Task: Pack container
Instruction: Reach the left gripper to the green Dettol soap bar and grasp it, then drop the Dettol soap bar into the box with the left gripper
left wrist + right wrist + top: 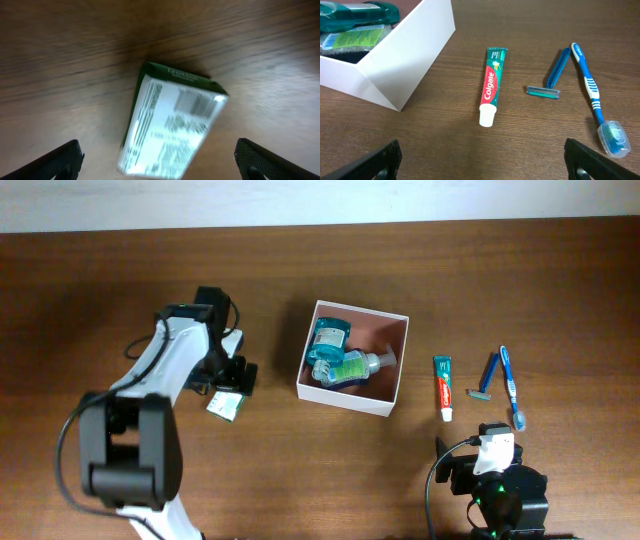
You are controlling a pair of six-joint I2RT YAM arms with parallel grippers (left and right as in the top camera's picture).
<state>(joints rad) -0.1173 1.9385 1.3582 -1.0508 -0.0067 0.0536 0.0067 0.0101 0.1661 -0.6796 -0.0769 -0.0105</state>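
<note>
1. The left gripper [161,162] hovers with its fingers spread wide and empty. A small green-and-white carton [172,125] lies skewed on the table directly beneath it, between the fingertips.
2. The container [345,397] sits near that gripper, off to one side, with a pump bottle and a teal bottle inside.
3. The step in hand looks like grasping the carton. The next move calls for turning the wrist to match its skew, lowering, then closing.
4. The right gripper [485,162] rests wide open and empty, with the toothpaste [491,85] straight ahead.
</note>
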